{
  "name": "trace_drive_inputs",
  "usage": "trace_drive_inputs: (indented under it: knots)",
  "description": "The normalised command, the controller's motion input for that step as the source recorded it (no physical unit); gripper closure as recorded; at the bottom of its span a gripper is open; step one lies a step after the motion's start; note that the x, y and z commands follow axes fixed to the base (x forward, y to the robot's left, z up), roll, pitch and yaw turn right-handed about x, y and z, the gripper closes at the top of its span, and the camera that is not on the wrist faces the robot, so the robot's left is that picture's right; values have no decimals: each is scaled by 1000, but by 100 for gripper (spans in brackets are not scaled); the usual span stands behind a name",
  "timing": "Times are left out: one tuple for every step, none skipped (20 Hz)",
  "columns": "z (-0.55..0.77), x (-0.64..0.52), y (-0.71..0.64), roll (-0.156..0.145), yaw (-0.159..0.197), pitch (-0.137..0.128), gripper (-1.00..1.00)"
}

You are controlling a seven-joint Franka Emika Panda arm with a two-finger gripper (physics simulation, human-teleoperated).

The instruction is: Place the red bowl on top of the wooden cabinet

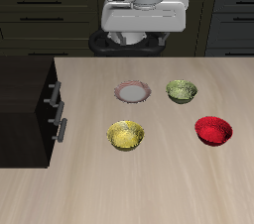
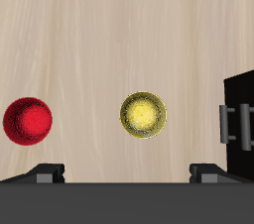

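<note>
Lettering is nowhere readable on the bowls, the cabinet or the bench, so you have no brand or label to go by.

Your end effector (image 2: pixel 127 173) shows in the wrist view, where the two fingertips (image 2: pixel 47 172) stand wide apart with bare bench between them; they hold nothing and touch nothing. In the exterior view the arm's white head hangs over the far edge of the bench (image 1: pixel 169 188), well above the wood, and the fingers themselves are visible there.

The red bowl (image 1: pixel 213 130) sits upright on the bench, well apart from the wooden cabinet (image 1: pixel 25 94), with the other bowls between them. The olive-green bowl (image 1: pixel 182 91) lies just beyond it, farther back. A shallow white dish with a pinkish rim (image 1: pixel 133 92) sits beside the olive-green one, and the yellow bowl (image 1: pixel 126 136) rests nearer the front edge, closest of the bowls to the cabinet.

The cabinet stands at the bench's side, its flat dark top bare, with three silver bar handles (image 1: pixel 58 109) on the drawer fronts facing the bowls. None of the bowls touch each other.
</note>
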Motion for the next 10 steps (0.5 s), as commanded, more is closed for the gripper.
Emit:
trace_drive_inputs:
  knots:
    - [-49,161,166,61,35,1,-100]
    - [34,27,380,15,-38,0,-100]
    - [-78,111,393,66,-19,-2,-100]
    - [-67,70,321,19,28,-3,-100]
    - [-70,94,298,1,-7,23,-100]
    - [25,102,403,106,-7,-3,-100]
    - [13,28,287,-30,11,-57,-100]
    - [-41,112,385,45,65,2,-100]
    - [-14,111,104,5,-14,5,-100]
    - [-82,120,293,45,-62,35,-100]
